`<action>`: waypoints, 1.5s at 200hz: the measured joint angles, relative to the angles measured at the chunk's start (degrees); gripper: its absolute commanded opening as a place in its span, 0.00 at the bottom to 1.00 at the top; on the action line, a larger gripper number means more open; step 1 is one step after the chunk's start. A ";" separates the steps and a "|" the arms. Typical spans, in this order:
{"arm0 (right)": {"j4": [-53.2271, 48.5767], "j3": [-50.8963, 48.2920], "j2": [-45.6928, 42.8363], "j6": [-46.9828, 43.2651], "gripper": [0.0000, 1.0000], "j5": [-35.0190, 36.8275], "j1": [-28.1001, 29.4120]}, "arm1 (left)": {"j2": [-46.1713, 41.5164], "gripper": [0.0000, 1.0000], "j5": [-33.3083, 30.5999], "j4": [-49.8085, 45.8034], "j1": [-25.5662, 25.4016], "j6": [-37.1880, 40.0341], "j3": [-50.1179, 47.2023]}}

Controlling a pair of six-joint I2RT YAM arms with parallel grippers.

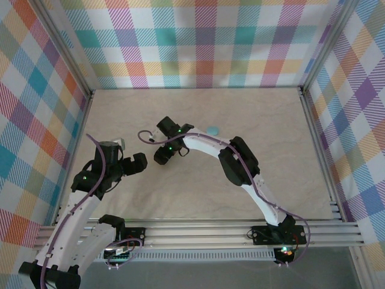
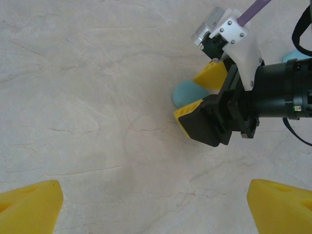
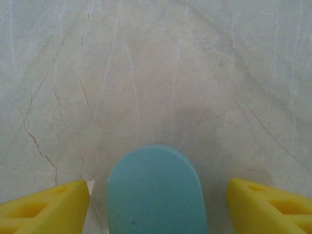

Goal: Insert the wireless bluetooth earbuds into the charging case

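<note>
While the right pincer (image 2: 187, 97) is standing wide open, its two yellow fingers (image 3: 44, 207) are flanking a teal charging case (image 3: 155, 192) that is lying flat on the marbled tabletop (image 3: 156, 73). In the right wrist view, the rounded end of the case is pointing away from the camera. A narrow gap is showing between the case and each finger, so neither finger is pressing on it. In the left wrist view, the same case is sitting between the two yellow tips, with the black pincer body just behind them. A second teal case (image 1: 212, 129) is lying farther back on the tabletop, apart from the first and just beyond the right arm (image 1: 240, 162). The left pincer (image 2: 156, 209) is also standing wide open and holding nothing. It is hovering over bare tabletop near the right pincer and facing it.
</note>
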 measured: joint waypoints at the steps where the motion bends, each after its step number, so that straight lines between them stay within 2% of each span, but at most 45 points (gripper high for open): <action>1: -0.04 0.00 0.00 -0.02 0.69 0.02 0.00 | -0.02 0.96 0.02 -0.02 0.00 0.00 0.00; 33: 0.11 -0.48 -0.02 -1.16 0.60 0.63 0.00 | 0.24 0.96 0.90 -0.13 0.07 0.24 0.00; 104: 2.89 -7.50 -4.13 -5.22 0.34 2.64 0.00 | 0.44 0.94 2.78 -0.09 0.33 1.97 0.00; 150: 1.81 -15.28 -11.17 -6.27 0.24 1.99 -0.63 | 0.72 0.87 8.50 3.19 0.81 6.71 -0.09; 179: 0.46 -20.11 -19.65 -6.71 0.21 -0.31 -1.95 | -1.75 0.82 15.63 10.10 1.05 12.98 -2.23; 219: -4.13 -22.84 -34.67 -9.14 0.16 -3.17 -3.58 | -5.81 0.82 32.13 21.35 1.07 24.44 -5.07; 254: -8.96 -24.48 -47.08 -11.19 0.15 -6.64 -3.39 | -2.32 0.82 45.70 26.27 1.07 33.46 -3.45; 300: -15.21 -24.65 -51.74 -14.64 0.12 -11.23 -3.39 | 5.29 0.78 58.01 25.70 1.07 43.85 1.53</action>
